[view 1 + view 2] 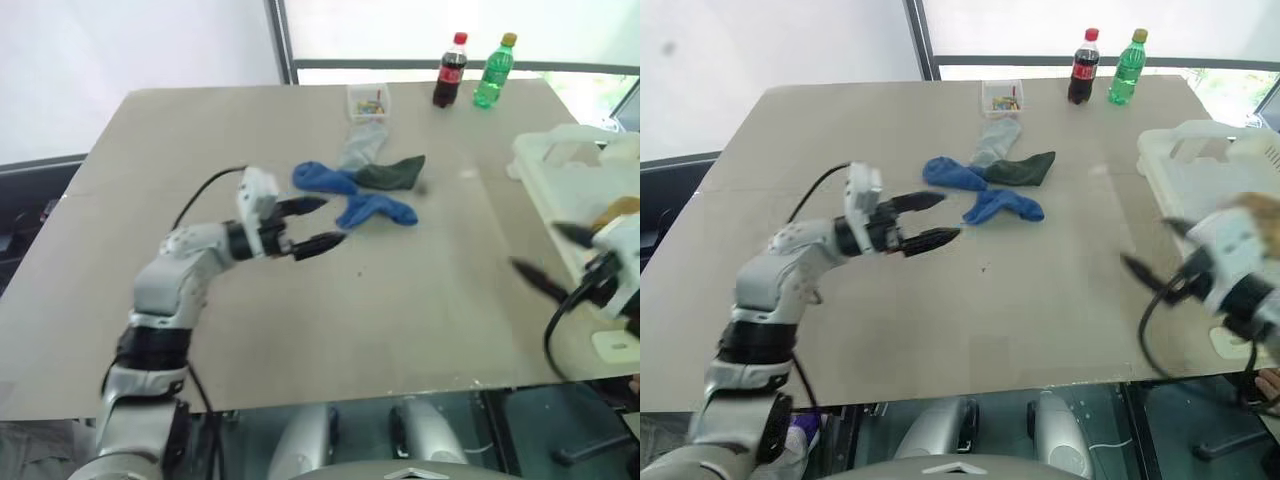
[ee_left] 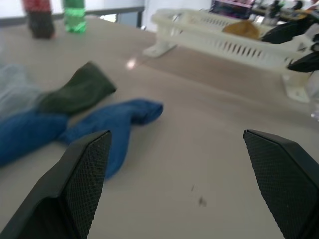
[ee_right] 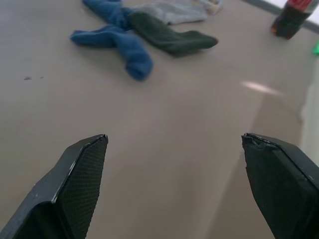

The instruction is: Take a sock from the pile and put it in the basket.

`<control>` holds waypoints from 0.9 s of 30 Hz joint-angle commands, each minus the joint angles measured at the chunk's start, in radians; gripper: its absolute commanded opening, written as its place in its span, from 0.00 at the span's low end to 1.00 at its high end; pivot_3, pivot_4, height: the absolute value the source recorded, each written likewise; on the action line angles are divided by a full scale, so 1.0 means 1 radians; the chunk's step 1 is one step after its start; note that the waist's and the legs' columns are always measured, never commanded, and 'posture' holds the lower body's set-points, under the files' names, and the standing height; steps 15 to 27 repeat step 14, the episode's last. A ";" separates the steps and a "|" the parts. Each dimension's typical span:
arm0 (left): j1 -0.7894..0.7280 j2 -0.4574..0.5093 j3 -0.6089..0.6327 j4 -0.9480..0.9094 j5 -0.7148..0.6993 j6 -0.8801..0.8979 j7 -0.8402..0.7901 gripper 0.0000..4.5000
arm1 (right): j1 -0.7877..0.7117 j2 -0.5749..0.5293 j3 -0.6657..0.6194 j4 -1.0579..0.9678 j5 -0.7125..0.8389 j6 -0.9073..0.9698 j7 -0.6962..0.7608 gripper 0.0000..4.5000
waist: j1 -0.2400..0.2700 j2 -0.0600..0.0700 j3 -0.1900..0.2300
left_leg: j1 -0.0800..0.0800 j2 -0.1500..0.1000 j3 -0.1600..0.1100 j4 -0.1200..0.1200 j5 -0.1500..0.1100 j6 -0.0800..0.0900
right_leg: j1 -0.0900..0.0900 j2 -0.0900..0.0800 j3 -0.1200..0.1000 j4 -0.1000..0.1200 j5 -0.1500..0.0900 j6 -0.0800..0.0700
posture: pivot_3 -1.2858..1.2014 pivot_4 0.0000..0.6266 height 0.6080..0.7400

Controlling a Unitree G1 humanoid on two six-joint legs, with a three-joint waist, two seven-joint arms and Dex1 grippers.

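— Left eye view: what lies before you, biggest first?

— The table (image 1: 300,300) first. The basket (image 1: 570,190) sits at its three o'clock edge, white and slotted, with a mustard-yellow sock (image 2: 241,29) inside.

— And the pile?

— The pile (image 1: 365,185) lies toward twelve o'clock from the table's middle: two blue socks, a dark green one, a pale grey one, touching. Beyond it stand a small clear box (image 1: 367,102), a cola bottle (image 1: 450,70) and a green bottle (image 1: 494,70).

— Your claws?

— My left gripper (image 1: 318,224) hovers near the pile at its seven o'clock, fingers spread wide, holding nothing. My right gripper (image 1: 550,255) is beside the basket, also spread wide and empty.
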 commanded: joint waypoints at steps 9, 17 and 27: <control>0.256 0.191 0.275 -0.119 -0.055 -0.034 -0.038 1.00 | 0.070 0.004 -0.060 0.054 0.012 -0.073 0.067 0.98 | 0.010 0.000 0.000 | 0.000 -0.001 -0.002 -0.001 0.000 0.000 | 0.001 -0.002 -0.002 -0.001 0.000 0.000 | 0.52 0.24 1.00; 0.291 0.207 0.305 -0.143 -0.094 0.006 -0.038 1.00 | 0.067 0.000 -0.056 0.081 0.030 -0.085 0.096 0.98 | 0.013 0.000 0.000 | 0.000 -0.001 -0.002 -0.001 0.000 0.000 | 0.001 -0.002 -0.002 -0.001 0.000 0.000 | 0.52 0.24 1.00; 0.291 0.207 0.305 -0.143 -0.094 0.006 -0.038 1.00 | 0.067 0.000 -0.056 0.081 0.030 -0.085 0.096 0.98 | 0.013 0.000 0.000 | 0.000 -0.001 -0.002 -0.001 0.000 0.000 | 0.001 -0.002 -0.002 -0.001 0.000 0.000 | 0.52 0.24 1.00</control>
